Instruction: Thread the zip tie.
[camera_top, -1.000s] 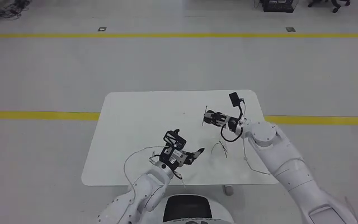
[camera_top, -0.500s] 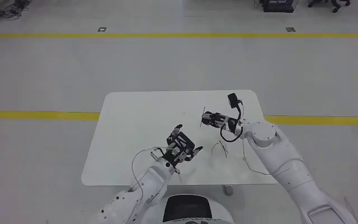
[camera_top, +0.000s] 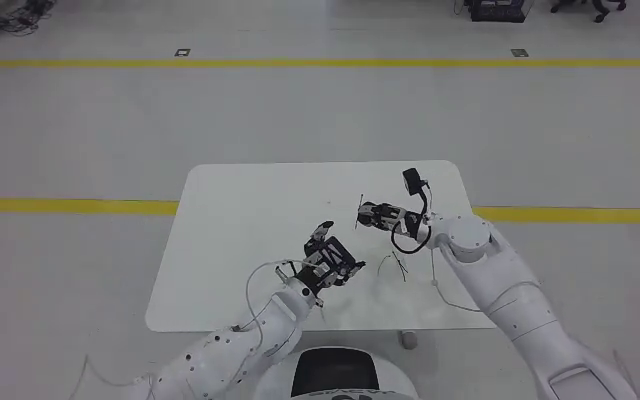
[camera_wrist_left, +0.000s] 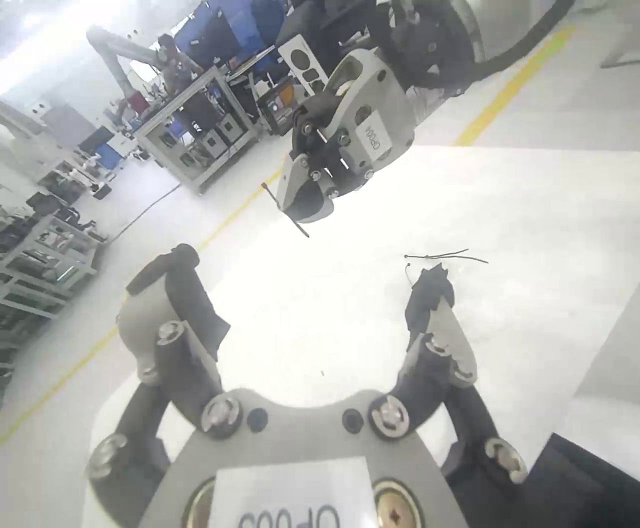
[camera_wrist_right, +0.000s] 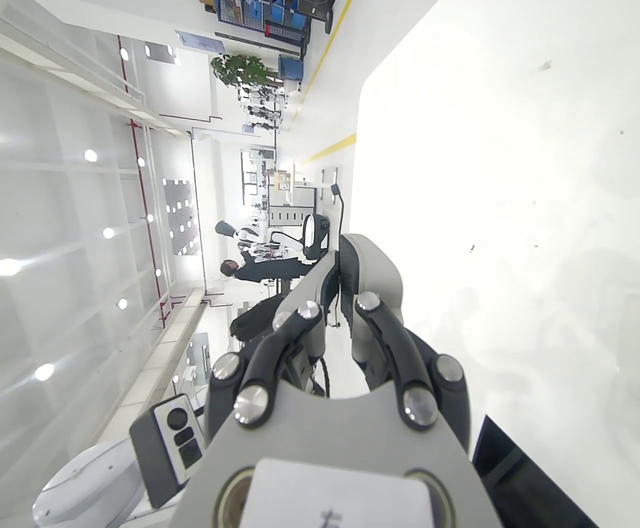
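My right gripper (camera_top: 363, 213) is shut on a thin black zip tie (camera_top: 360, 201) and holds it above the middle right of the white table (camera_top: 240, 215). In the left wrist view the same zip tie (camera_wrist_left: 286, 209) pokes out on both sides of the right gripper (camera_wrist_left: 306, 202). In the right wrist view the zip tie (camera_wrist_right: 342, 212) stands up from between the closed fingers (camera_wrist_right: 367, 265). My left gripper (camera_top: 336, 256) is open and holds nothing. It hangs a short way in front of the right one and faces it, its fingers (camera_wrist_left: 182, 280) spread wide.
A few loose black zip ties (camera_top: 395, 265) lie on the table between the two arms, also seen beyond my left gripper as loose ties (camera_wrist_left: 445, 257). A thin white cable (camera_top: 445, 293) hangs by the right arm near the table's right front edge.
My left gripper has moved to the right, closer to the held zip tie, and turned to face it. The right gripper has shifted slightly left, still gripping the tie.
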